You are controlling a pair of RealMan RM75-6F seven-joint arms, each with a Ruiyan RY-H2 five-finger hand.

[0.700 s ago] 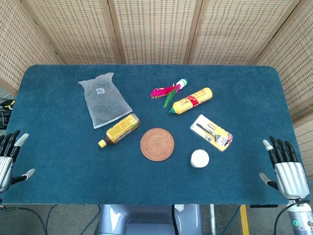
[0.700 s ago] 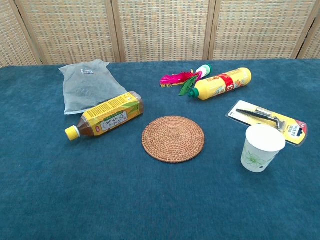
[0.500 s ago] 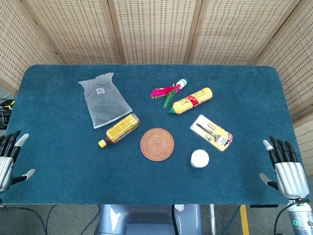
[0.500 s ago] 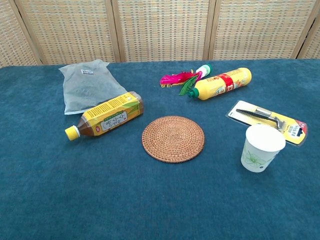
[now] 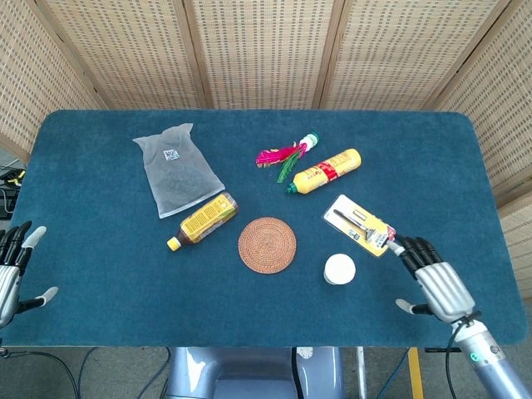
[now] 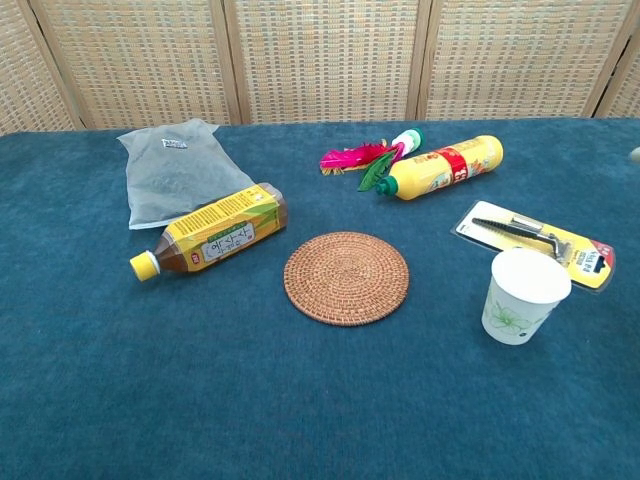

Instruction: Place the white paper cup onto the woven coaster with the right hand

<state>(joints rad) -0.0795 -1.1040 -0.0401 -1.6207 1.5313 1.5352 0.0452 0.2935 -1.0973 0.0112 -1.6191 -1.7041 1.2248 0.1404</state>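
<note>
The white paper cup (image 5: 339, 268) (image 6: 523, 296) stands upright on the blue table, right of the round woven coaster (image 5: 267, 244) (image 6: 346, 277), with a gap between them. My right hand (image 5: 435, 281) hovers over the table's front right, to the right of the cup and apart from it, fingers spread and holding nothing. My left hand (image 5: 14, 270) is at the table's front left corner, fingers apart, empty. In the chest view only a tiny tip shows at the right edge.
A packaged razor (image 5: 359, 225) lies just behind the cup. A yellow bottle (image 5: 325, 170) and a pink feather toy (image 5: 285, 155) lie further back. A tea bottle (image 5: 202, 220) and a clear bag (image 5: 176, 169) lie left of the coaster.
My right hand has moved left and forward over the table toward the cup. The left hand, the cup and the coaster have stayed put.
</note>
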